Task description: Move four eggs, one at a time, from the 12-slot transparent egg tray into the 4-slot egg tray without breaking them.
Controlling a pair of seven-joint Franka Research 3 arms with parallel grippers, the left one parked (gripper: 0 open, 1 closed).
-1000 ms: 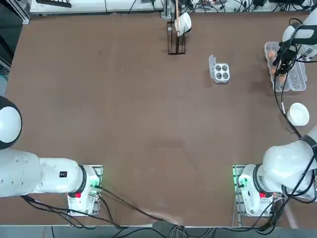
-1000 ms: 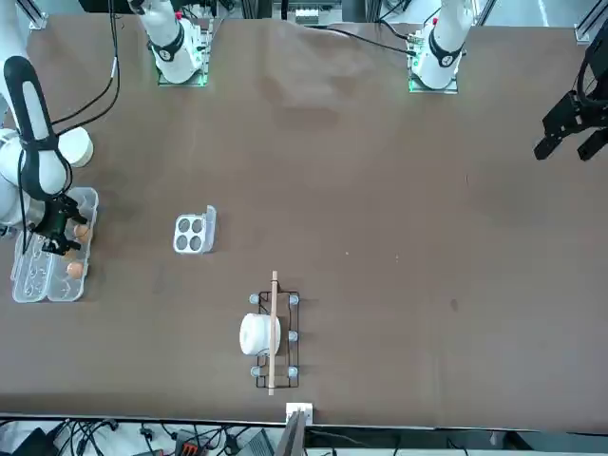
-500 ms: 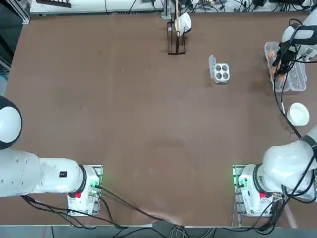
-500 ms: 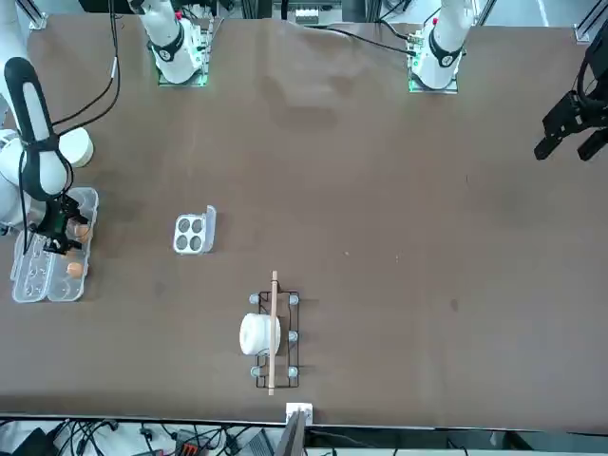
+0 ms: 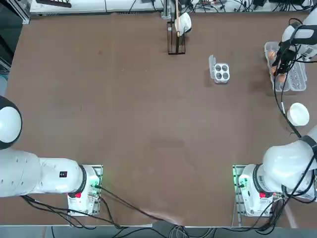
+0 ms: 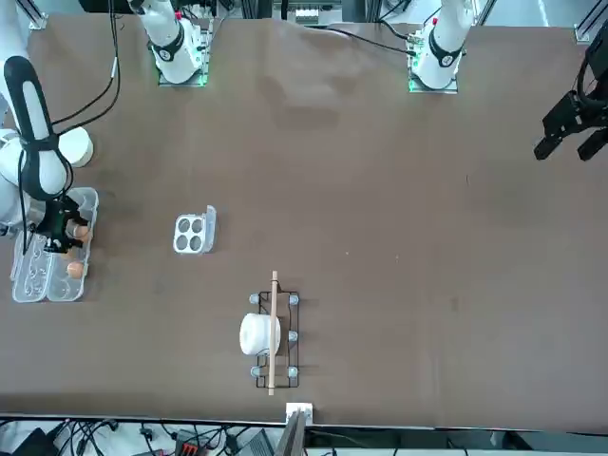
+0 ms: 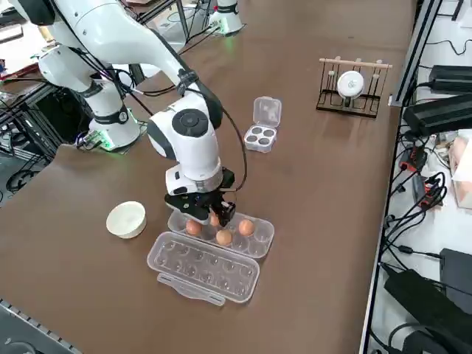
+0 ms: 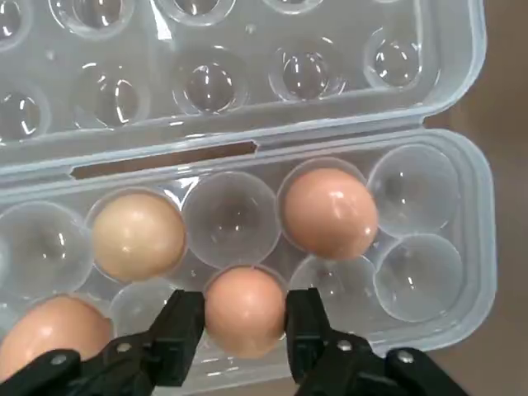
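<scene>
The 12-slot transparent egg tray (image 7: 208, 273) lies open at the table's right edge, lid flat beside the cups. My right gripper (image 8: 244, 308) reaches down into it, and its fingers (image 8: 185, 320) press both sides of one orange-brown egg (image 8: 245, 307) that still sits in its cup. Three other eggs (image 8: 138, 238) (image 8: 330, 212) (image 8: 51, 333) rest in nearby cups. The 4-slot egg tray (image 5: 220, 72) stands apart toward the table's middle, lid flap up, all cups bare. In the right side view the gripper (image 7: 210, 217) hides the held egg's upper part.
A white bowl (image 7: 126, 219) sits on the table close to the long tray, on the robot's side of it. A dark wire rack holding a white cup (image 5: 177, 29) stands at the far edge. Cables lie beyond the right edge.
The fingers have drawn in on the egg between them. The arm has scarcely shifted and the eggs lie where they were.
</scene>
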